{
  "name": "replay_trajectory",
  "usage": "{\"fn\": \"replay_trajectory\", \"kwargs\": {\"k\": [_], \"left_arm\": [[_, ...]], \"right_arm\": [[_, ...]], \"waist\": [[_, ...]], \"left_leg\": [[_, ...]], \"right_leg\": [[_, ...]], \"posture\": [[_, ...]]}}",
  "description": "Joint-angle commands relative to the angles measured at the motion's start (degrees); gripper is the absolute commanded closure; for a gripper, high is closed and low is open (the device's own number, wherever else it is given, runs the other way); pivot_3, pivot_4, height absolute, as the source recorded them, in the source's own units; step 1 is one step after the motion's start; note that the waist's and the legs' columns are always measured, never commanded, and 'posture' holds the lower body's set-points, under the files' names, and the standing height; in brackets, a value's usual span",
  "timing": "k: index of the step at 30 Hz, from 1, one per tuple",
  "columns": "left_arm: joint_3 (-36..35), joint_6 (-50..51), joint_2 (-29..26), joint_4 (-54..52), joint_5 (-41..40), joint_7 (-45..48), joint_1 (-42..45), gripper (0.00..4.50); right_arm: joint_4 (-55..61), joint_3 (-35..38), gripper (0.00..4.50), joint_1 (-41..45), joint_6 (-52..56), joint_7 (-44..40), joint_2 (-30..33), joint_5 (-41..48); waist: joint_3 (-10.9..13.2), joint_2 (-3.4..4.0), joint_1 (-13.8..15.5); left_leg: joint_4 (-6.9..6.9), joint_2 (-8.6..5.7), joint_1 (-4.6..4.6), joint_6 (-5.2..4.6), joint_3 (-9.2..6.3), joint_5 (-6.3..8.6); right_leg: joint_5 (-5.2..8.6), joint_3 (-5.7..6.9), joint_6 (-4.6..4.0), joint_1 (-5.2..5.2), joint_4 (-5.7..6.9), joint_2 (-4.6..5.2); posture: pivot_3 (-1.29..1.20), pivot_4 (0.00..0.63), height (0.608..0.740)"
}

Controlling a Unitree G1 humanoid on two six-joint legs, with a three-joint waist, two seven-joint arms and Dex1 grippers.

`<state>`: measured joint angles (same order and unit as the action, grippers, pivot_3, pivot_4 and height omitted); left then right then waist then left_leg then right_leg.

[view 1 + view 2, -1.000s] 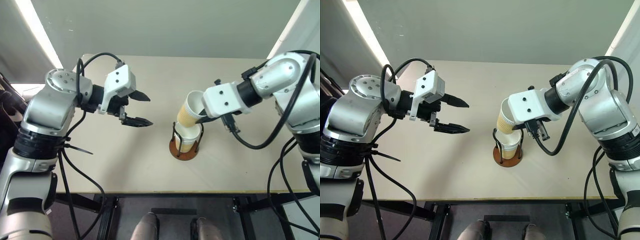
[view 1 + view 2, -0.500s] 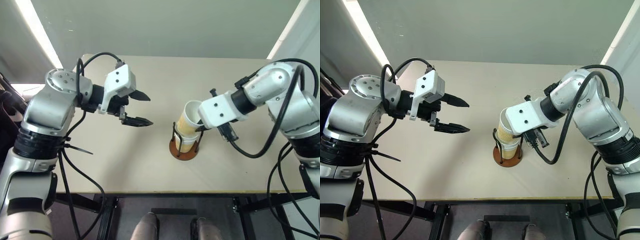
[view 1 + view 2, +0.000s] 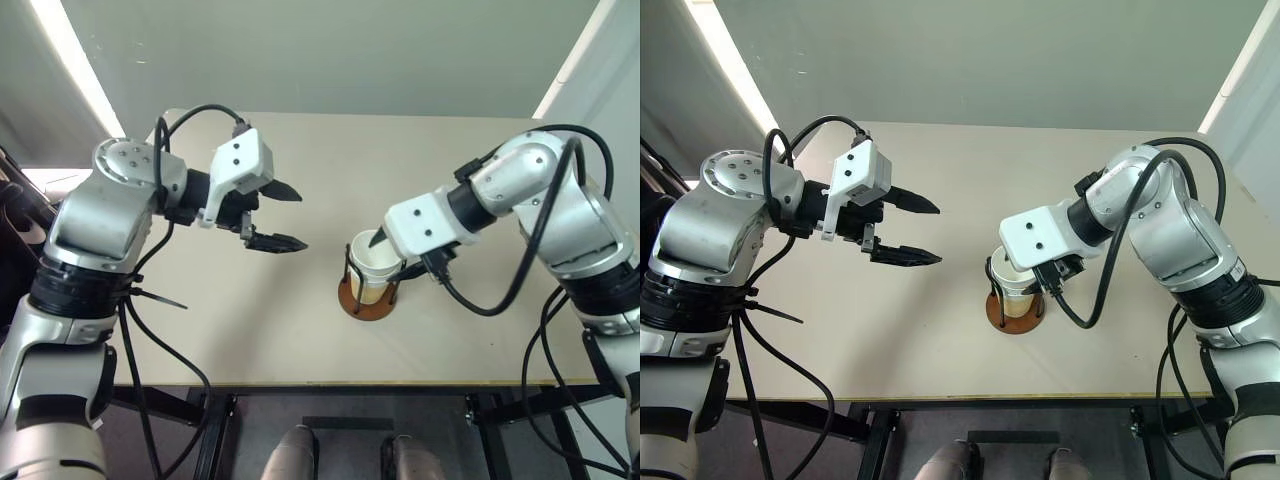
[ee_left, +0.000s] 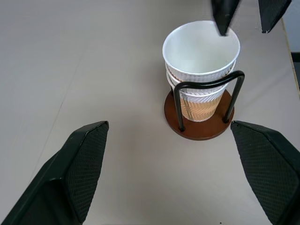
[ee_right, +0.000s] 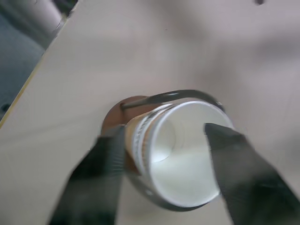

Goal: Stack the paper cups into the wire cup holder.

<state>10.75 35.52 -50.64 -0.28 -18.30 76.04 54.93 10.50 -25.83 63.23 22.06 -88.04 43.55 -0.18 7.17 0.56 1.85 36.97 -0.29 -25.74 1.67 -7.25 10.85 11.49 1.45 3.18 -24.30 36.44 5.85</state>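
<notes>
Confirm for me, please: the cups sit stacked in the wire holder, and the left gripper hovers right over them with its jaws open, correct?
Not quite. It is the right gripper that hovers over the cups in the holder, jaws open, as the left wrist view shows. The left gripper stands open well off to the side.

Bare table (right gripper over cups)

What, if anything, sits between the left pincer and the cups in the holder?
Nothing visible: bare table lies between the open left pincer and the cups stacked in the holder. The right pincer hangs over their far side.
</notes>
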Motion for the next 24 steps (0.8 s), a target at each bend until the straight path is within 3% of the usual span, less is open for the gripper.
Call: {"fn": "replay_trajectory", "kwargs": {"k": [1,12,18,24], "left_arm": [[-2.0,0.9,-0.4,-2.5,-0.3,-1.2,0.8,0.0],[-6.3,7.0,-0.6,-4.7,-2.5,-7.7,-5.2,0.0],[-13.3,8.5,3.4,-2.1,-2.8,-19.2,-8.6,0.0],[-17.4,8.5,4.9,-2.2,-3.0,-25.6,-14.7,0.0]], "right_arm": [[-2.2,6.2,0.41,2.9,4.7,4.7,-2.1,2.6],[-8.4,19.7,0.41,-3.1,17.2,27.0,-9.2,6.5],[-21.8,29.2,0.41,-9.4,14.2,44.2,-13.9,6.3],[-27.3,33.7,0.41,-10.9,13.6,49.6,-12.4,7.8]], "waist": [[0.0,0.0,-0.1],[0.0,-0.01,0.0],[0.0,-0.01,0.3],[0.0,-0.01,0.3]], "left_leg": [[0.0,0.0,0.0,0.0,0.0,0.0],[-0.16,0.03,0.09,0.35,-0.02,-0.09],[-0.38,0.01,0.34,0.49,-0.02,-0.2],[-0.9,0.06,0.65,0.78,0.01,-0.37]], "right_leg": [[0.01,0.0,-0.01,-0.02,0.02,0.0],[0.1,0.02,-0.17,-0.08,0.17,0.0],[0.1,0.0,-0.17,0.01,0.35,0.03],[0.09,-0.01,-0.16,-0.02,0.53,0.01]], "posture": [[0.0,0.15,0.74],[0.0,0.15,0.74],[0.0,0.15,0.74],[0.0,0.15,0.74]]}}
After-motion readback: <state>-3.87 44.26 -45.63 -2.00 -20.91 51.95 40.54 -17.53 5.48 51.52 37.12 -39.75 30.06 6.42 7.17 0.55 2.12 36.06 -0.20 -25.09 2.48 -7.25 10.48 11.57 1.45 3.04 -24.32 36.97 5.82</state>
